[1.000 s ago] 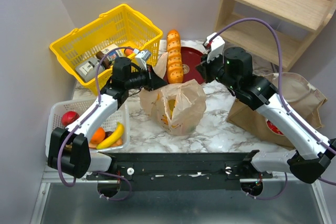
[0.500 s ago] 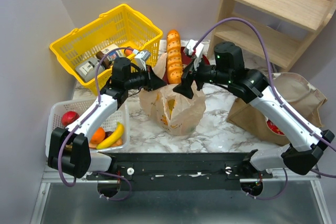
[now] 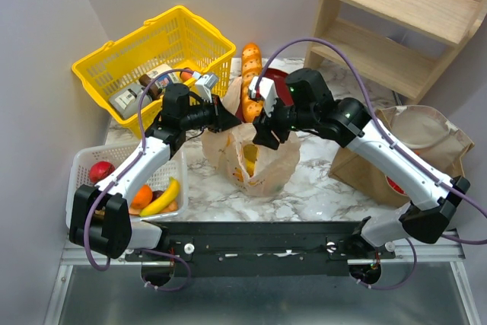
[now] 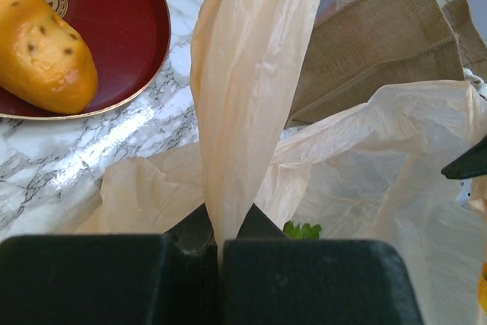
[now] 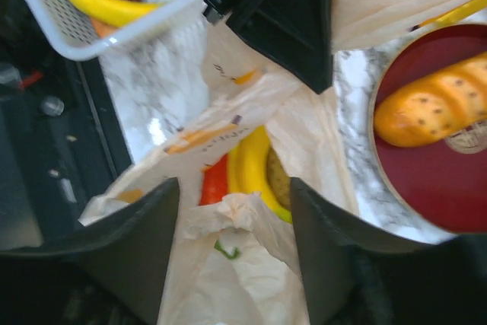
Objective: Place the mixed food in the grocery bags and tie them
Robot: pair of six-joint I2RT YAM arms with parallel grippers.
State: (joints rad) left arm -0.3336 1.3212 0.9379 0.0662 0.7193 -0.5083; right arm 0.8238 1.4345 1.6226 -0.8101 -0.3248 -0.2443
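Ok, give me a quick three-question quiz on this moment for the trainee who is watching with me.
1. True or false: the left gripper is shut on a strip of the plastic bag.
2. The long loaf lies on: A) the red plate; B) the yellow basket; C) the white tray.
3. Fill in: the right gripper hovers open over the bag's mouth, where a yellow ____ shows inside.

Key: 1 true. 2 A. 3 banana.
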